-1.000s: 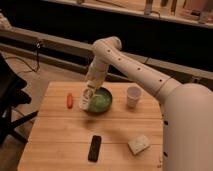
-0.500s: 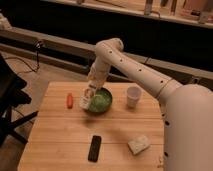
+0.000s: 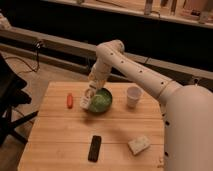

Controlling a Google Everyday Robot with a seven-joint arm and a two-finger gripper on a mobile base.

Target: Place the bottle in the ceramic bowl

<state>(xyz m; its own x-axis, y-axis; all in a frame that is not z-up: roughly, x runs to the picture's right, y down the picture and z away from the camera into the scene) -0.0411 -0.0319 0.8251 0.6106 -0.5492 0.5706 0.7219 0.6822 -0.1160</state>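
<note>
Over the last second the arm point(image 3: 131, 66) has shifted its elbow slightly, up and behind the ceramic bowl point(image 3: 105, 103). Its lower end has barely moved. The bowl sits on the counter point(image 3: 55, 135), left of the white cup point(image 3: 133, 96), and looks empty. The tool point(image 3: 90, 95) still hangs at the bowl's left rim and appears shut, with no bottle in it. In my judgement no placing is under way: the tool has no bottle to carry.
</note>
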